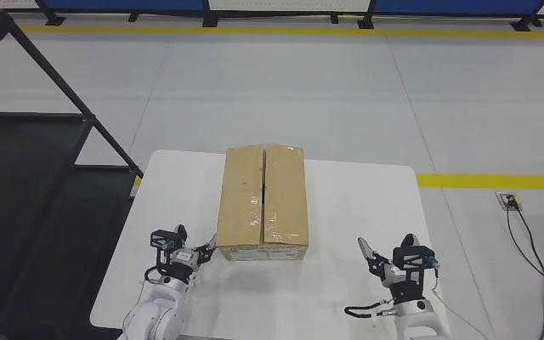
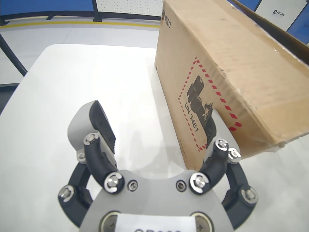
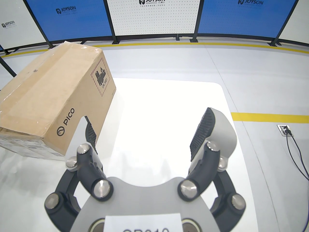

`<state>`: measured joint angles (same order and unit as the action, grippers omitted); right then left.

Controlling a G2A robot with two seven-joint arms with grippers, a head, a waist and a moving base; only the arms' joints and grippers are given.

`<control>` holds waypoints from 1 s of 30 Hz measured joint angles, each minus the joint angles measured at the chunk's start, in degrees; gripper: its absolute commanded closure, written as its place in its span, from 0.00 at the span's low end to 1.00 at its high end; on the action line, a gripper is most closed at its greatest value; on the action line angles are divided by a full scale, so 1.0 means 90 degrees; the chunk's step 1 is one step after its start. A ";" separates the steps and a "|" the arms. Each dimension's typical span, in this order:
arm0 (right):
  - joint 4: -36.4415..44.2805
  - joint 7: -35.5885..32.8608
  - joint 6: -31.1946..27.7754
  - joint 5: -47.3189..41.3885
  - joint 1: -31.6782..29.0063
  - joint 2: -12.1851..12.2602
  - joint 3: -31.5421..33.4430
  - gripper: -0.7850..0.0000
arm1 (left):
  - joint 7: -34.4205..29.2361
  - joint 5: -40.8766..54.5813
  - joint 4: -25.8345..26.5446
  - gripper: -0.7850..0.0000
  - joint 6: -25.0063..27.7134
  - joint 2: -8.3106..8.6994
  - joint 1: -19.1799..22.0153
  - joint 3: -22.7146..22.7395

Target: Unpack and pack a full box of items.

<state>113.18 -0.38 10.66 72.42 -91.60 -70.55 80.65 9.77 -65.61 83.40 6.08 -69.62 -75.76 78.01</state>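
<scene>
A closed brown cardboard box [image 1: 263, 202] with an untaped centre seam stands in the middle of the white table [image 1: 357, 212]. My left gripper [image 1: 182, 244] hovers open beside the box's near left corner; in the left wrist view the box [image 2: 217, 56] rises just past one of that gripper's fingers [image 2: 102, 121], and the left gripper [image 2: 154, 121] holds nothing. My right gripper [image 1: 389, 252] is open near the table's front right, well apart from the box [image 3: 53, 97]. In its own wrist view the right gripper [image 3: 149, 131] has bare table between its pads.
The table's rounded edges lie close on both outer sides of the arms. A black frame [image 1: 68, 102] slants past the table's left side. Blue and white partition panels [image 3: 154, 5] stand across the far floor, with yellow floor lines and a floor socket with a cable [image 1: 510, 202] on the right.
</scene>
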 measured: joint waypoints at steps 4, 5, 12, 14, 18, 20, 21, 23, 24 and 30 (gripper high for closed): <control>-0.0015 0.0089 -0.0061 -0.0117 -0.0008 -0.0009 0.0066 0.00 | -0.0037 -0.0068 0.0074 0.00 -0.0002 -0.0003 -0.0023 -0.0026; -0.0012 0.0113 -0.0074 -0.0140 -0.0023 -0.0012 0.0091 0.00 | -0.0051 -0.0110 0.0107 0.00 0.0001 -0.0005 -0.0031 -0.0044; 0.0016 0.0161 -0.0228 -0.0131 -0.0088 -0.0021 0.0217 0.00 | -0.0128 -0.0373 0.0214 0.00 -0.0027 -0.0039 -0.0032 -0.0240; 0.0012 0.0159 -0.0267 -0.0121 -0.0090 -0.0024 0.0233 0.00 | -0.0142 -0.0432 0.0220 0.00 -0.0011 -0.0047 -0.0022 -0.0290; -0.0002 0.0128 -0.0384 -0.0123 -0.0076 -0.0030 0.0265 0.00 | -0.0155 -0.0574 0.0243 0.00 -0.0018 -0.0070 0.0014 -0.0412; -0.0005 0.0089 -0.0486 -0.0110 -0.0063 -0.0028 0.0280 0.00 | -0.0117 -0.0639 0.0266 0.00 0.0008 -0.0076 0.0012 -0.0451; 0.0006 0.0054 -0.0551 -0.0082 -0.0052 -0.0026 0.0294 0.00 | -0.0083 -0.0690 0.0288 0.00 0.0019 -0.0076 0.0001 -0.0453; 0.0061 -0.0012 -0.0597 0.0035 -0.0034 -0.0021 0.0306 0.00 | 0.0014 -0.0729 0.0323 0.00 0.0034 -0.0069 -0.0048 -0.0403; 0.0133 -0.0025 -0.0635 0.0214 -0.0037 -0.0015 0.0292 0.00 | 0.0084 -0.0721 0.0335 0.00 0.0022 -0.0062 -0.0092 -0.0332; 0.0203 -0.0010 -0.0713 0.0462 -0.0064 -0.0006 0.0263 0.00 | 0.0048 -0.0570 0.0223 0.00 -0.0119 -0.0041 -0.0094 0.0006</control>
<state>115.01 -0.48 4.24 76.58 -92.18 -70.60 83.01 10.20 -70.74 85.41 5.01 -69.99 -76.60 78.06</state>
